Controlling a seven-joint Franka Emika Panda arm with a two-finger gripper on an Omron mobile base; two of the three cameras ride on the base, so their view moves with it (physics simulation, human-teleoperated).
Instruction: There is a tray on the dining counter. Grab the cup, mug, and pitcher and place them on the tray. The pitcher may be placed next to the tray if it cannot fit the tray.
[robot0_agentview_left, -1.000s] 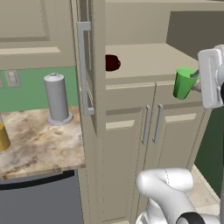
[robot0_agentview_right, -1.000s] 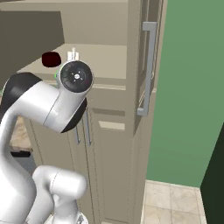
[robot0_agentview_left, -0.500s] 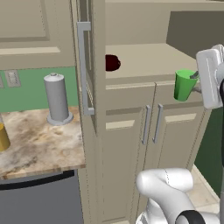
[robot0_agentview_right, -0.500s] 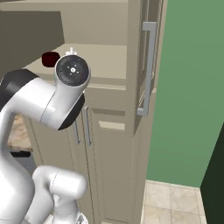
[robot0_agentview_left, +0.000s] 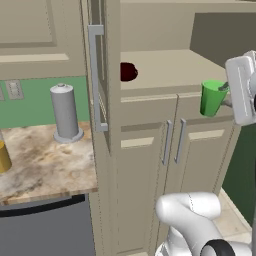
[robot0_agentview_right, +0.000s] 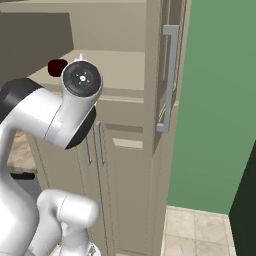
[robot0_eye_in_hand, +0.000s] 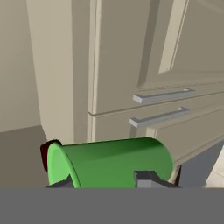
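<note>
Hand (robot0_eye_in_hand: 107, 180) grasping green cup (robot0_agentview_left: 212, 98), right of left base frame, in front of cabinet doors. Maroon mug (robot0_agentview_left: 128, 72) on bench, upper centre. Grey canister (robot0_agentview_left: 66, 113) left.

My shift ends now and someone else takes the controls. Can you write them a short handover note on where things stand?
Gripper: shut on the green cup, held off the counter in front of the cabinet doors.
Mug: dark red, on the beige shelf counter beside the tall cabinet.
Pitcher: yellow-orange, on the marbled counter at far left, near the grey canister.
Done: cup picked up.
Left: place the cup, then the mug and pitcher.
</note>
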